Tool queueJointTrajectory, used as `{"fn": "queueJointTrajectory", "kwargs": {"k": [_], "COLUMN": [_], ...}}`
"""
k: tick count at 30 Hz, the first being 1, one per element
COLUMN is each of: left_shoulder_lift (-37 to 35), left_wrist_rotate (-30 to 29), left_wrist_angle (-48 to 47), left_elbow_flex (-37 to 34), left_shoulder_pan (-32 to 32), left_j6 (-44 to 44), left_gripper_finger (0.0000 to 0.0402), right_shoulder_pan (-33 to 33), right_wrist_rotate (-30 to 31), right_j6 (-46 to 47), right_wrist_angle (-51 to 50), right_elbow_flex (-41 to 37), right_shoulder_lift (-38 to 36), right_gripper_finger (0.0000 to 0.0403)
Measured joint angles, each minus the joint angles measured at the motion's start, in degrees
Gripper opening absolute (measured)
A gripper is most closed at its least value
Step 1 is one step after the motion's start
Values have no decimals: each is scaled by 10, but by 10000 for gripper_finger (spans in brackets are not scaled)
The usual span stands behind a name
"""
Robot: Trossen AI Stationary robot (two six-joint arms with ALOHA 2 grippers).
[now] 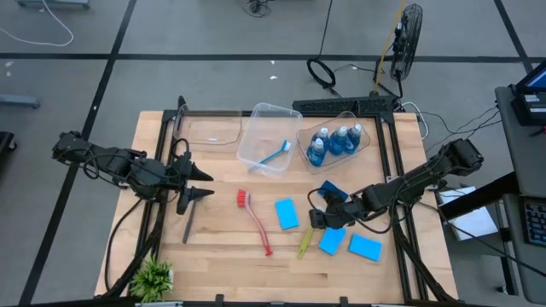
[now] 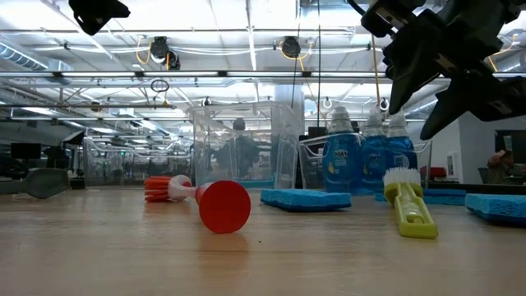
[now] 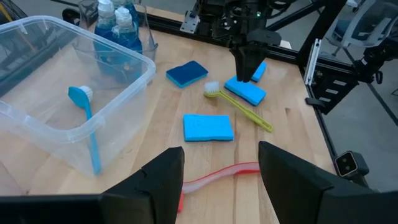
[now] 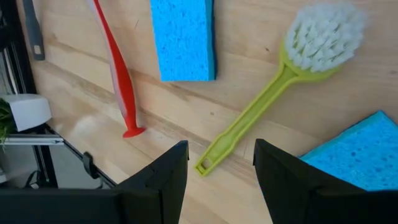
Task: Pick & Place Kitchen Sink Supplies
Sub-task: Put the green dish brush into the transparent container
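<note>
Kitchen sink supplies are part sorted, part loose. On the wooden table (image 1: 222, 247) stand three clear bins. The middle bin (image 1: 266, 136) holds the blue brush (image 1: 276, 153); the bin to its right (image 1: 334, 141) holds the four bottles of blue liquid (image 1: 334, 143), stood upright and packed together, evidently one bin per kind. The third bin (image 1: 207, 128) looks empty.

Still loose on the table: the red brush (image 1: 254, 222), the yellow brush (image 1: 307, 240), and blue sponges, one (image 1: 287, 214) between those two brushes, two (image 1: 333, 241) (image 1: 365, 247) beyond the yellow brush, and a darker one (image 1: 334, 193) beside the right arm. A grey utensil (image 1: 188, 228) lies near the left arm.

The right gripper (image 1: 322, 217) hangs just above the yellow brush, fingers spread and empty, lined up along the handle; I judge this a grasp in preparation. The left gripper (image 1: 198, 183) hovers clear of the table near the grey utensil, fingers likewise spread, holding nothing.

Differences between views: only the overhead view shows all three bins. The right wrist view shows the yellow brush's white bristles (image 4: 323, 36) and handle passing between the spread fingers. The left wrist view shows the blue brush lying against its bin's floor. The low view confirms the right gripper is off the table surface.
</note>
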Motion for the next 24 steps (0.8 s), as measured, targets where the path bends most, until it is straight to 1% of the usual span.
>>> {"fn": "queueJointTrajectory", "kwargs": {"k": [6,16,24], "left_shoulder_lift": [0,0,0], "left_wrist_rotate": [0,0,6], "left_wrist_angle": [0,0,0], "left_elbow_flex": [0,0,0], "left_shoulder_pan": [0,0,0], "left_j6": [4,4,3], "left_gripper_finger": [209,209,209], "right_shoulder_pan": [0,0,5], "right_wrist_rotate": [0,6,65], "right_j6": [-44,-39,-32], "right_wrist_angle": [0,3,67], "right_elbow_flex": [0,0,0], "right_shoulder_lift": [0,0,0], "right_gripper_finger": [171,171,171]}}
